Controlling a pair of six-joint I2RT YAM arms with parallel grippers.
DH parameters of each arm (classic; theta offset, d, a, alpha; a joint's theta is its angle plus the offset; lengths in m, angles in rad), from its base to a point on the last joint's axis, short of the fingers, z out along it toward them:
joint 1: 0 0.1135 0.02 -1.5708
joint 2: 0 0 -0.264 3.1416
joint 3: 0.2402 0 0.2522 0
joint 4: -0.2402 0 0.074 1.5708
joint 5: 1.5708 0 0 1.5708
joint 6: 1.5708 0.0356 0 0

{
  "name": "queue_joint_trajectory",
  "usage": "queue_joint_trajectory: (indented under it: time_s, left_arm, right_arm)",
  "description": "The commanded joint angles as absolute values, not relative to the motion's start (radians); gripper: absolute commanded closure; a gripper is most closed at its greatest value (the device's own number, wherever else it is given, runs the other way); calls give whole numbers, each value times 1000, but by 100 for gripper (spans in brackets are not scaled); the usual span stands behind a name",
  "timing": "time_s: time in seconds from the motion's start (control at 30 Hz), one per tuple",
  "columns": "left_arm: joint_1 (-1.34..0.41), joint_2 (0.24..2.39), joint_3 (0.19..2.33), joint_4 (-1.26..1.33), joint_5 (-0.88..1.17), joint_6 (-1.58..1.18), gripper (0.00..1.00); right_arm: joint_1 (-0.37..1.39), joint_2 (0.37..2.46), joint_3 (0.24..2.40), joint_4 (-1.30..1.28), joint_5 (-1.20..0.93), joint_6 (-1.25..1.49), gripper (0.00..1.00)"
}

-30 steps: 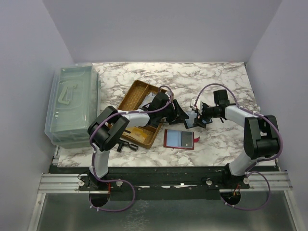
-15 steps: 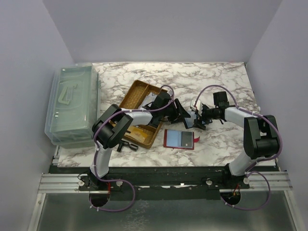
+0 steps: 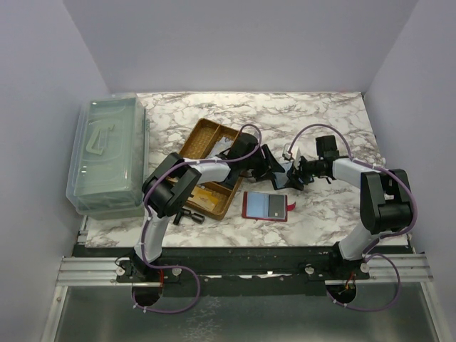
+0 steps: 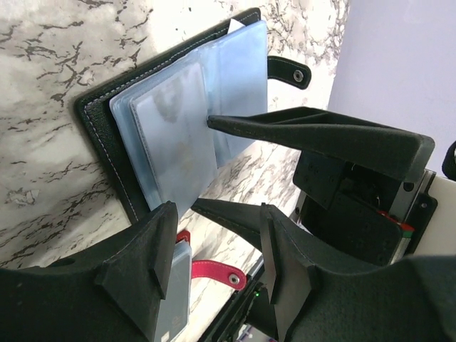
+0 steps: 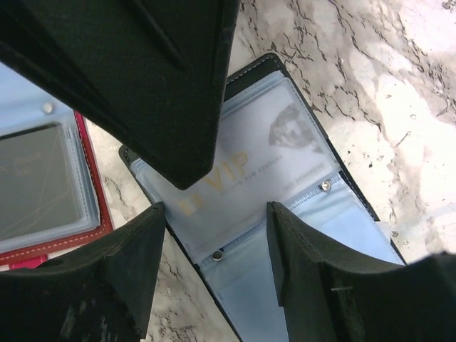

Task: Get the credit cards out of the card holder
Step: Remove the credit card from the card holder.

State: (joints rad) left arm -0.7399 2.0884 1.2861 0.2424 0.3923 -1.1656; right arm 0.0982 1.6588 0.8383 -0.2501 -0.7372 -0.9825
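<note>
Two grippers meet over the black card holder [image 4: 178,135], which lies open mid-table on the marble table [image 3: 320,114], right of the tan tray [image 3: 203,135]. We see the left gripper [image 4: 217,214] and the right gripper [image 5: 217,214] both unclenched. A VIP card [image 5: 242,171] sits sleeved. A red holder [image 3: 265,206] lies nearer.

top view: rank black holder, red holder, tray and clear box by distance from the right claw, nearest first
1. black holder: directly under the right claw, mid-table.
2. red holder: a little to its left, closer to the arm bases.
3. tray: farther left, under the left arm.
4. clear box: at the table's left edge.
</note>
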Motion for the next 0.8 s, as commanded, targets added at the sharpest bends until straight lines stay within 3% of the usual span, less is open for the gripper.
queue_joint_trajectory:
  time_s: [0.0, 0.77]
  left_arm:
    - [-734, 2124, 1328, 174, 333, -1155, 44]
    - [-734, 2163, 1426, 78, 294, -1137, 45]
  right_arm:
    - [98, 1654, 838, -229, -750, -903, 41]
    - [88, 1636, 824, -210, -788, -765, 49]
